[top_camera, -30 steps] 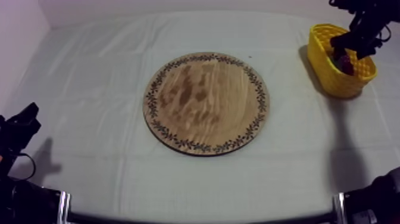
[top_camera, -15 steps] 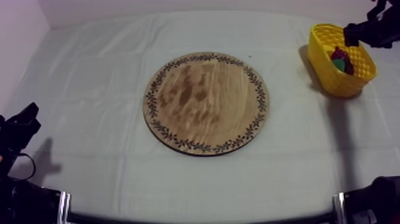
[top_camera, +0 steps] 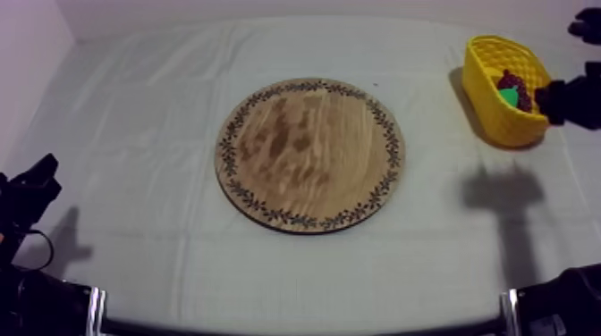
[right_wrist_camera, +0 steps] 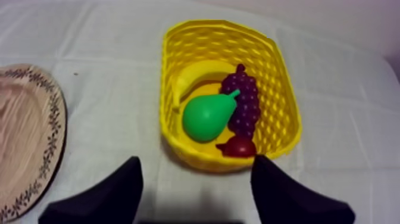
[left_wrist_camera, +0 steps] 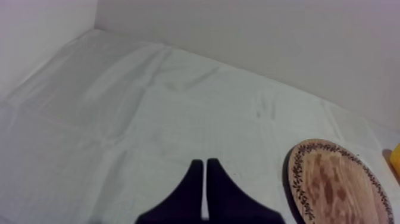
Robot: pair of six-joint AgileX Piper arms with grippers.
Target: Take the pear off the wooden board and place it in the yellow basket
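Note:
The green pear [right_wrist_camera: 206, 114] lies inside the yellow basket [right_wrist_camera: 275, 89], beside a bunch of grapes [right_wrist_camera: 244, 102], a banana [right_wrist_camera: 189, 77] and a small red fruit [right_wrist_camera: 238, 146]. In the top view the basket [top_camera: 490, 107] stands at the far right, with the pear [top_camera: 511, 96] showing inside. The round wooden board [top_camera: 310, 152] with its patterned rim is bare at the table's middle. My right gripper [right_wrist_camera: 196, 182] is open above the cloth just in front of the basket, nothing between its fingers. My left gripper [left_wrist_camera: 205, 179] is shut, low at the left [top_camera: 36, 183].
The right arm [top_camera: 572, 94] hangs over the basket's right side and casts a shadow [top_camera: 503, 192] on the cloth in front of it. The board's edge [left_wrist_camera: 333, 184] lies to the right of my left gripper. A wall runs along the table's far side.
The right arm has pulled back from inside the basket and moved toward the table's near right. The pear stays in the basket. The left arm has not moved.

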